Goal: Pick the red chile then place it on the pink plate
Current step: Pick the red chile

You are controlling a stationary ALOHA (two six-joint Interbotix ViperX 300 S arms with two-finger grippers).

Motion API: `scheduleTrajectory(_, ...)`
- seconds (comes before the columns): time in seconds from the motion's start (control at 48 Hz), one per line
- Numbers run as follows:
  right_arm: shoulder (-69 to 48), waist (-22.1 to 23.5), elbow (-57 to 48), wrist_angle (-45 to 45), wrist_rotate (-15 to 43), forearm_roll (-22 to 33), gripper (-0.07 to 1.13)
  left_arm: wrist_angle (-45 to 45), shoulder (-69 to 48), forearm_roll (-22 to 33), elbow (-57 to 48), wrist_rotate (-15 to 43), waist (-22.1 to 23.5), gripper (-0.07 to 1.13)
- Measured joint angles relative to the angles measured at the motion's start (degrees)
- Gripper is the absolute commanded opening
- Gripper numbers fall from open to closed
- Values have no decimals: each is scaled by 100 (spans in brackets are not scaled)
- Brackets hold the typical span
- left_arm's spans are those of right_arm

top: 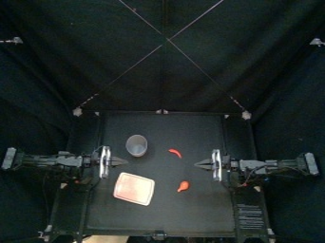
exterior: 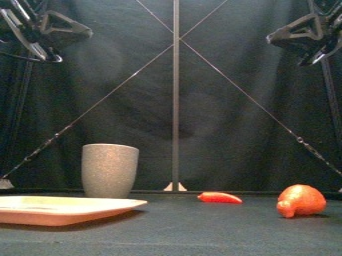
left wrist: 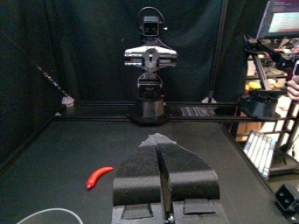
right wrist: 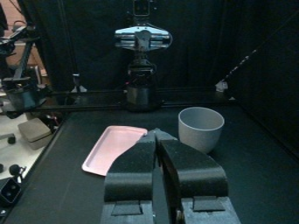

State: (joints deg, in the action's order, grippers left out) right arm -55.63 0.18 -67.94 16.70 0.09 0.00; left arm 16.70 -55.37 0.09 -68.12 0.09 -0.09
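Red chile (top: 176,152) lies loose on the table (top: 210,204) in the top view, right of the grey cup (top: 137,144) and behind the pink plate (top: 135,188), apart from both. A rounder red toy (top: 183,186) sits near the plate's right side, so I must not mix the two up. The left gripper (top: 105,163) and right gripper (top: 216,166) sit at their own sides, level with each other, leaving the middle free. That reads to me as a start pose with nothing picked yet. The right gripper looks the nearer to the chile, so I'd guess that arm goes.

Front view: both arms are up at the top corners, clear of everything. The chile (exterior: 221,197) lies flat on the table between the cup (exterior: 110,170) and the toy (exterior: 301,200). The plate (exterior: 67,208) is low at left with nothing on it.

Left wrist view: the jaws are pressed together with only a thin seam between them, holding nothing. The chile (left wrist: 96,178) is on the table ahead and off to one side, not touching the gripper.

Right wrist view: these jaws are likewise closed on nothing. The plate (right wrist: 114,146) and cup (right wrist: 201,129) are ahead, and the plate is bare. No chile shows here; it may be hidden behind the jaws. Whichever arm goes will need its jaws opened before it drops.
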Motion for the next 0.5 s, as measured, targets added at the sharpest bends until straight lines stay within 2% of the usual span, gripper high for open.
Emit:
scheduleTrajectory(0.104,211,123,141,-9,70,-176,5,0,9,-18,0,-9,-9,-5)
scheduleTrajectory(0.229,1011,431,580,-211,211,-510,11,0,0,-79,9,-9,-9,-3)
scheduleTrajectory(0.333,1925,844,1134,-853,185,-536,19,0,0,-132,-9,0,-9,-3)
scheduleTrajectory(0.5,3270,1477,1898,-2382,167,-176,44,0,0,-211,-18,0,-9,-3)
